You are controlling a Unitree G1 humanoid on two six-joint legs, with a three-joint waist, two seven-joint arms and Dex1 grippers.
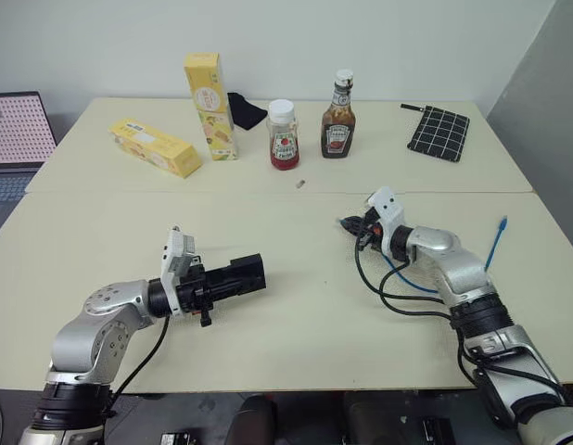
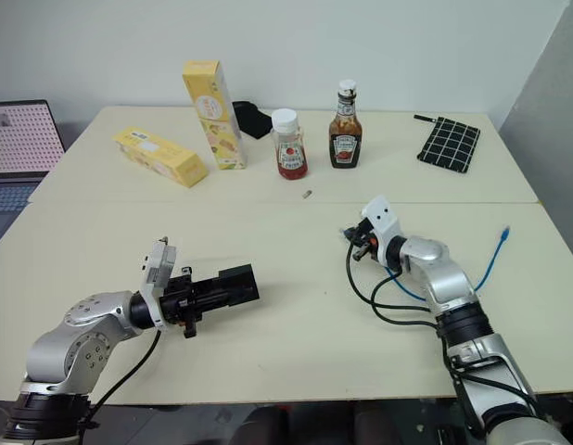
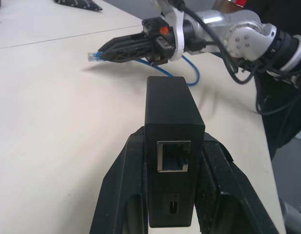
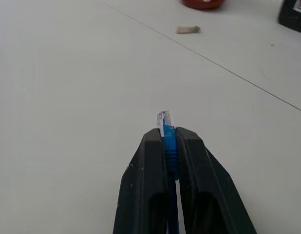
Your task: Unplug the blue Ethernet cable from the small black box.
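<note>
The blue Ethernet cable (image 4: 165,127) is already clamped at its plug by the right hand (image 1: 353,225) right of centre, clear of the small black box's (image 3: 172,146) empty port in the closed left hand (image 1: 238,276), so it is best lowered gently to the tabletop (image 1: 296,278).

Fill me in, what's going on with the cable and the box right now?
The unplugging looks done. The left gripper holds the small black box between its fingers above the table, and the box's network port faces the wrist camera with nothing in it. The right gripper is shut on the blue Ethernet cable just behind its clear plug, which pokes out past the fingertips. The two are apart, and the rest of the cable trails across the table to the robot's right.
</note>
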